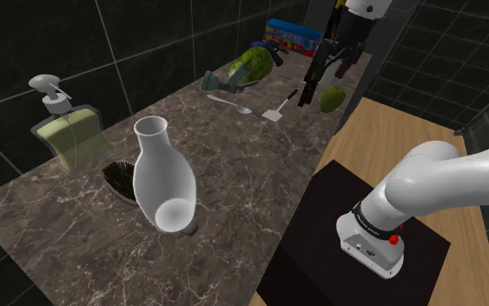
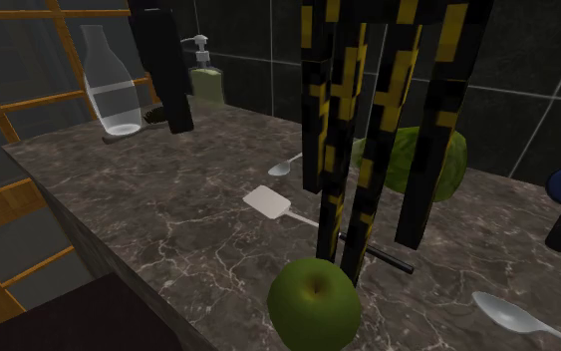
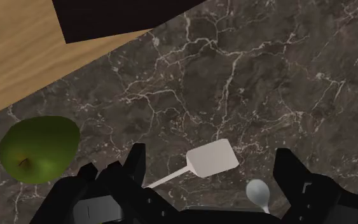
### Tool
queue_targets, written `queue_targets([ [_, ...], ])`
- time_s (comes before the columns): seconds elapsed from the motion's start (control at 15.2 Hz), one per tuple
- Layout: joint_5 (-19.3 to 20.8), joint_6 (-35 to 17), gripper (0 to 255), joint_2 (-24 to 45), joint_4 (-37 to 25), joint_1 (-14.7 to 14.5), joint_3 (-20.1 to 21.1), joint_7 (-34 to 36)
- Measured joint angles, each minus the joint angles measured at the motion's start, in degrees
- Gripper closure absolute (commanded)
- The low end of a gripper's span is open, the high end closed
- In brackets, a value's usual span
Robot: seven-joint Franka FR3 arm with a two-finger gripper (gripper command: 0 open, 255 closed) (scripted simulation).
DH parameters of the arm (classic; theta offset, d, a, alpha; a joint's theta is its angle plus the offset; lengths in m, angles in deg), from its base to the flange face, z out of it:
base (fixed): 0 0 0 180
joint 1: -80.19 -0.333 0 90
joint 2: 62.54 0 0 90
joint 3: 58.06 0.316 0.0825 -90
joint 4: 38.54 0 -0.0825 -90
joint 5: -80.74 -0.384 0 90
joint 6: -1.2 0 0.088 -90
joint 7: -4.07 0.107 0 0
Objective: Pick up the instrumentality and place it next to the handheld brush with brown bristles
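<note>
A: White spatula (image 3: 212,158): location?
B: Flat on the marbled counter (image 3: 266,76), directly under the end effector (image 3: 210,164). It lies between the spread fingers, touched by neither, nothing gripped.
A: Adjacent items?
B: Green apple (image 3: 39,148) off one finger; pale spoon (image 3: 258,191) near the other.
A: Further out?
B: Brush (image 1: 121,178), well apart from the end effector, just beside a white vase (image 1: 164,178).

I see the spatula (image 1: 276,112) lying flat on the marble worktop (image 1: 260,174): square white blade, thin white neck, black handle, near the green apple (image 1: 332,98). The brush (image 1: 119,176), oval with dark bristles, lies well apart, just beside the white vase (image 1: 164,178).
</note>
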Motion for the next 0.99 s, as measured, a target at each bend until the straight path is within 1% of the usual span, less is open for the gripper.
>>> queue_targets([
  [0.07,0.00,0.00,0,0.00,0.00,0.00,0.00,0.00],
  [0.2,-0.43,-2.30,0,2.00,0.26,1.00,1.35,3.64],
  [0.46,-0.76,-8.65,0,8.27,0.28,4.52,4.44,14.66],
  [0.66,-0.63,-13.45,0,14.35,-0.90,7.16,7.02,24.02],
  [0.92,0.76,-19.78,0,22.35,-2.18,10.93,9.23,36.08],
  [0.99,1.18,-20.35,0,23.98,-3.07,11.72,9.78,39.30],
])
